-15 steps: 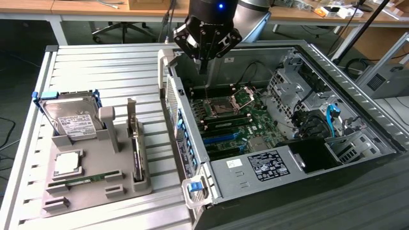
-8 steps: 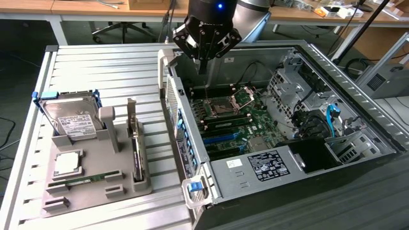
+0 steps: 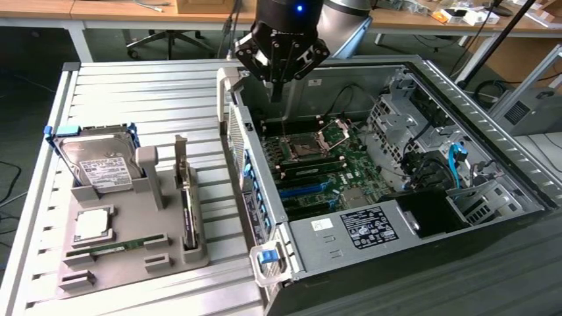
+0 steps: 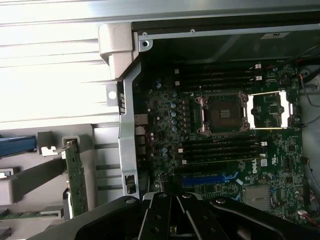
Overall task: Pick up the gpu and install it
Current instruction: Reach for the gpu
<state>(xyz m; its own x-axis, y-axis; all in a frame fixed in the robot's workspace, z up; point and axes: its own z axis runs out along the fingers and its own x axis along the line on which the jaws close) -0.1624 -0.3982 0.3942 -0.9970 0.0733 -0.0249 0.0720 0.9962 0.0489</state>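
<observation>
Now | gpu (image 3: 186, 209): thin dark card, silvery bracket, on edge in holder (image 3: 123, 271) | jaws: closed, holding nothing

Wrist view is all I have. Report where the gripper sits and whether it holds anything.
Observer: The gripper hangs shut and empty over the far end of the open case.
Operator: Tell me what shares the tray with the gpu.
Observer: A hard drive stands upright in the tray, beside the gpu towards the exterior view's left.
Operator: List the rest.
Observer: A square silvery chip and a green memory stick lie flat at the tray's near end.
</observation>
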